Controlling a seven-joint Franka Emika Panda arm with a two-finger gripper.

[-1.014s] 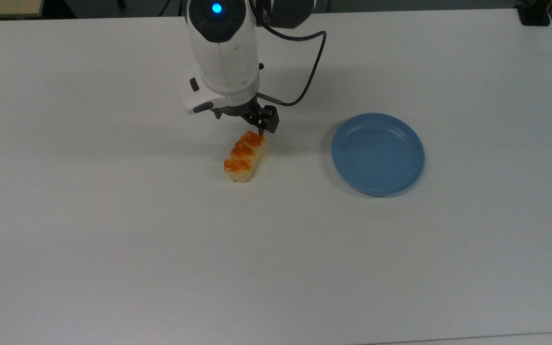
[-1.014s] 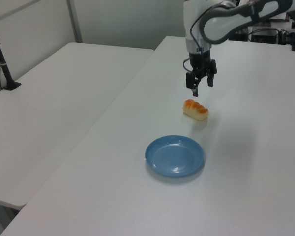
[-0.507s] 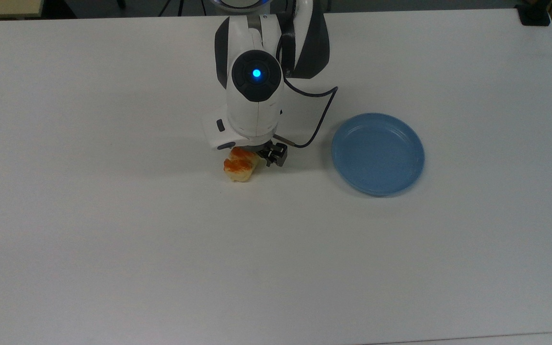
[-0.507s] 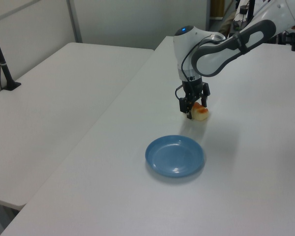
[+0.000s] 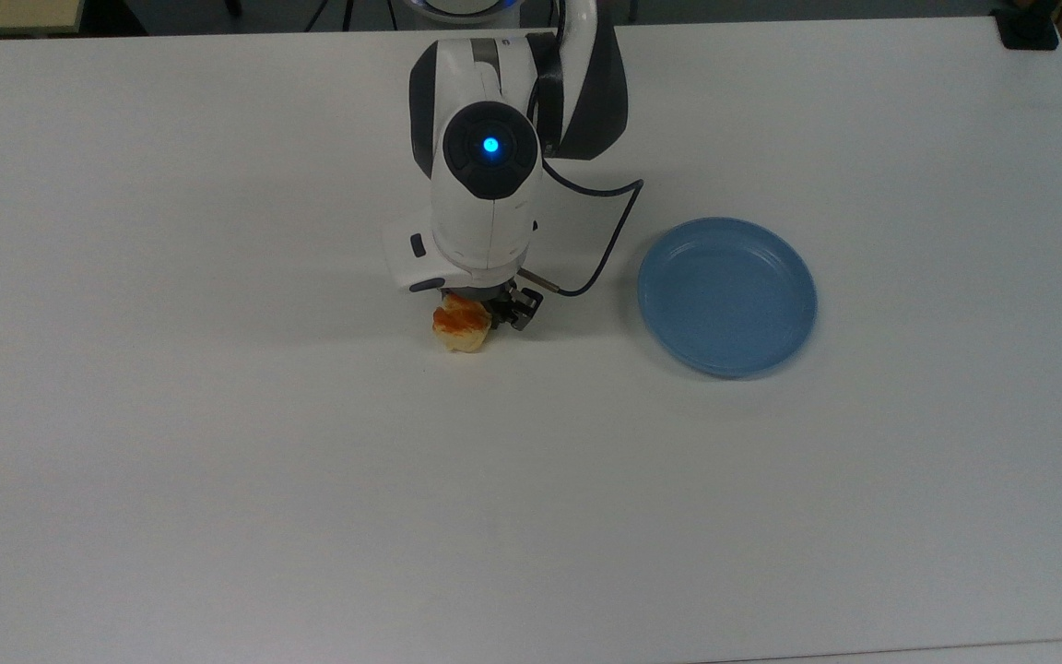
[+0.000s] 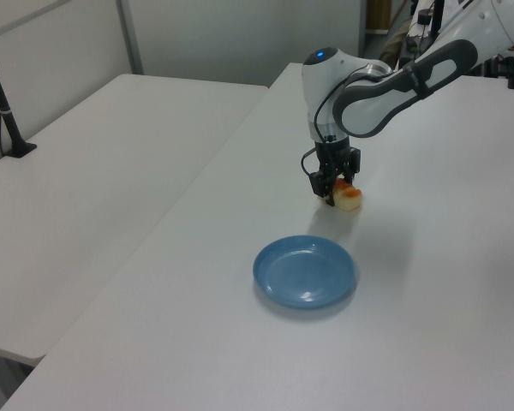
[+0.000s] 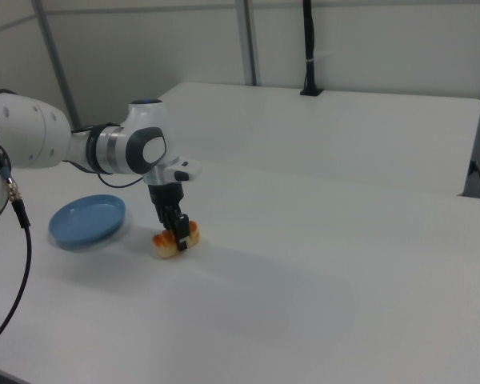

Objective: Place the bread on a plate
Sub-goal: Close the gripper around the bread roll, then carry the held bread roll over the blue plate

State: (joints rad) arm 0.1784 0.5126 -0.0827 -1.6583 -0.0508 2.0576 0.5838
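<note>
The small oblong pale-tan bread with orange-brown glazed bumps [image 5: 459, 326] lies on the wide white counter [image 5: 218, 461], directly beneath the robot's black two-fingered hand [image 5: 485, 309], which points straight down from the white wrist of the arm [image 5: 485, 203]. In the right view the dark fingers [image 7: 181, 232] stand on either side of the loaf [image 7: 174, 240] across its narrow width, about at its middle, one finger in front of it and the other behind; they sit close against its sides, so the hand [image 7: 179, 236] is narrowed around the bread, though whether the pads actually press on it cannot be told. The loaf rests flat on the counter with its glazed side up. In the top view its near end pokes out below the wrist toward the lower left, while the rest is covered by the arm, so the long axis runs at a slant from lower left to upper right. In the left view the hand [image 6: 332, 190] covers the far part of the bread [image 6: 349, 196], whose near end shows at the left view's right. The round shallow light-blue plastic plate [image 5: 725, 295] lies well apart from the bread, toward the top view's right, with bare counter between them.
</note>
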